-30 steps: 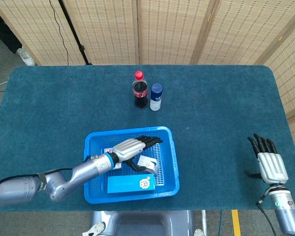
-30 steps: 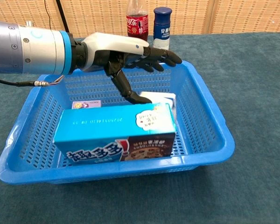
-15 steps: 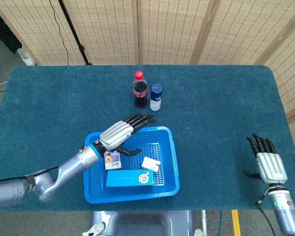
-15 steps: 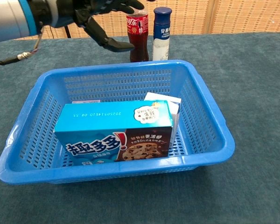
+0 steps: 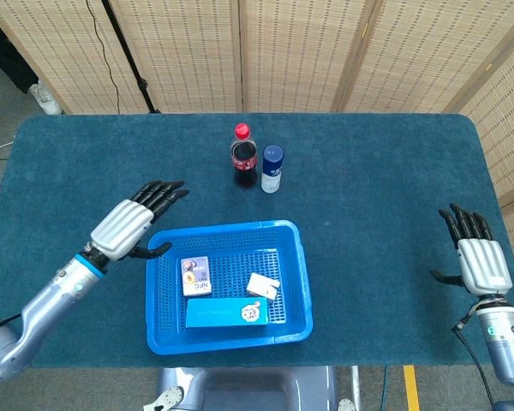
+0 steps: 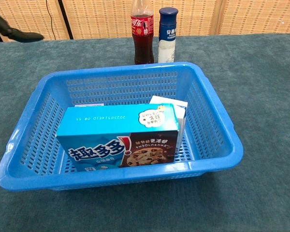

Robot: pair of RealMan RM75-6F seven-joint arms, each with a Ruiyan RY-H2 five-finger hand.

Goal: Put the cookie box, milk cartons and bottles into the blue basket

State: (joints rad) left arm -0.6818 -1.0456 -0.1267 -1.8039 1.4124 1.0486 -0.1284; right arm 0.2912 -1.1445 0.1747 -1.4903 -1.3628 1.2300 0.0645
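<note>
The blue basket [image 5: 298, 282] [image 6: 217, 130] holds the blue cookie box [image 5: 227, 315] [image 6: 121, 137], a small milk carton [image 5: 195, 276] and a white carton [image 5: 263, 285] [image 6: 176, 107]. Beyond it on the table stand a cola bottle [image 5: 243, 156] [image 6: 141, 34] and a white bottle with a blue cap [image 5: 271, 169] [image 6: 167, 30]. My left hand [image 5: 133, 221] hovers left of the basket, empty, fingers spread; only a dark fingertip [image 6: 24, 36] shows in the chest view. My right hand [image 5: 475, 257] hovers at the table's right edge, fingers apart, holding nothing.
Dark teal cloth covers the table [image 5: 377, 188]. Woven folding screens [image 5: 291, 51] stand behind it. The two bottles stand close together just past the basket's far rim.
My left hand has lifted out of the basket and swung left, off its rim, leaving the cartons inside. The right hand has shifted slightly right.
</note>
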